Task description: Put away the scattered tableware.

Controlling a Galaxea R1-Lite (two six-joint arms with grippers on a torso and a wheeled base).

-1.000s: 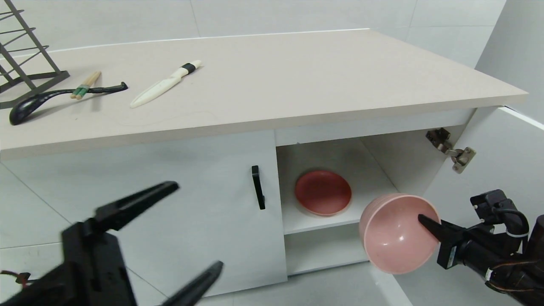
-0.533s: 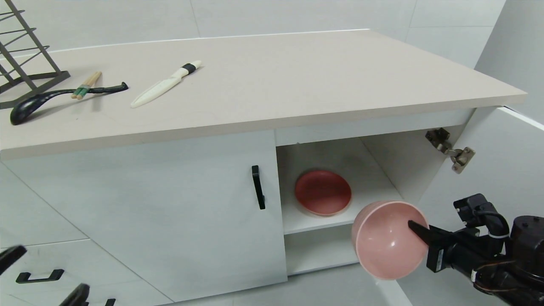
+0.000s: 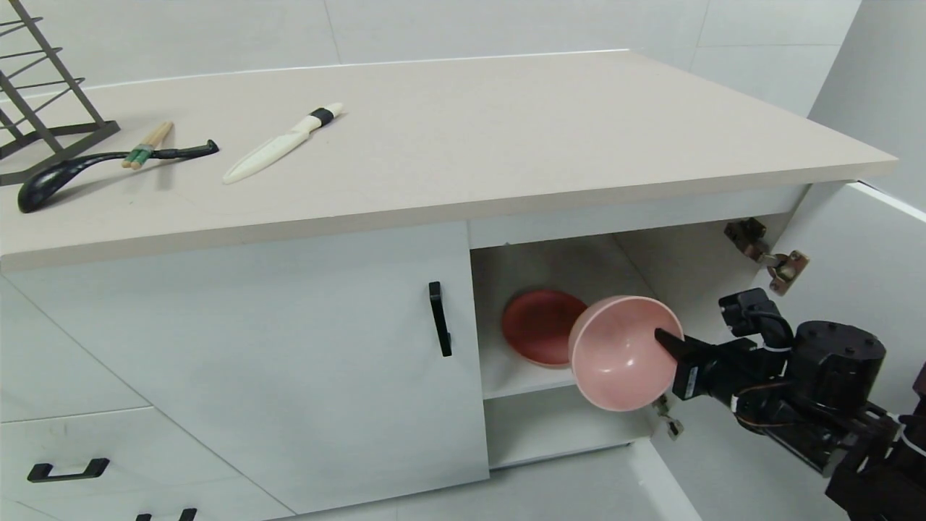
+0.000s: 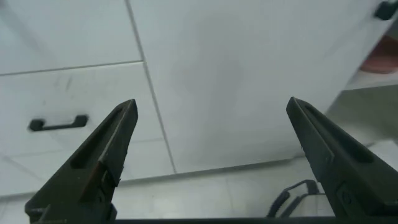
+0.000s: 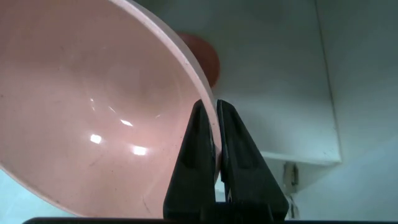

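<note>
Up above your right pincer (image 3: 661, 337) you can see the flat beige counter top (image 3: 506, 123). Far up and to the left of the pincer, a white knife (image 3: 278, 145) lies on it. Farther left lie two chopsticks (image 3: 147, 145), touching a black spoon (image 3: 51, 177), next to a dark wire rack (image 3: 43, 101). Just left of the pincer, a white shelf (image 3: 498, 373) in the cupboard (image 3: 289, 347) holds a red plate (image 3: 539, 325), lying flat.

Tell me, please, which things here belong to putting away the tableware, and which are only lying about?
Job: pink bowl, clamped at its rim by the right gripper; red plate on the cabinet shelf; cream knife, black ladle and chopsticks on the countertop.
Lying about: wire rack; closed cabinet door; drawer handle.
</note>
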